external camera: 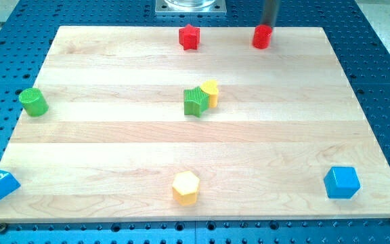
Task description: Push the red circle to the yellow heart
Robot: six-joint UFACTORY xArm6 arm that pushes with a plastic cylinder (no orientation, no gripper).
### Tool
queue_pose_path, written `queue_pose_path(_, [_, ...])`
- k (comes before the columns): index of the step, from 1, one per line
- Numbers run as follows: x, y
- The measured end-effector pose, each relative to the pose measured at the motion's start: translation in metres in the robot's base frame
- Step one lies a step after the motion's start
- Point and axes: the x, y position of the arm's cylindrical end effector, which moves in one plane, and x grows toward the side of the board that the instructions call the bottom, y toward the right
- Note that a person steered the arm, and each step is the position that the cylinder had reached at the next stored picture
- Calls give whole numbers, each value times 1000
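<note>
The red circle (pixel 262 36) stands near the board's top edge, right of centre. My tip (pixel 268 26) is just behind it, at its top side, touching or nearly touching it. The yellow heart (pixel 210 93) sits near the board's middle, pressed against a green star (pixel 194 102) on its left. The heart is well below and to the left of the red circle.
A red star (pixel 189 36) is at the top centre. A green cylinder (pixel 33 102) is at the left edge. A blue triangle (pixel 0 184) is at the bottom left corner, a yellow hexagon (pixel 185 187) at bottom centre, a blue cube (pixel 342 181) at bottom right.
</note>
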Motion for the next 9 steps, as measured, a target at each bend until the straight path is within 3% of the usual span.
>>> queue_pose_path(1, [87,-58])
queue_pose_path(2, [94,-44])
queue_pose_path(3, [73,-10])
queue_pose_path(4, [79,41])
queue_pose_path(5, [86,32])
queue_pose_path(6, [86,-43])
queue_pose_path(7, [88,-30])
queue_pose_path(8, [103,42])
queue_pose_path(9, [106,11])
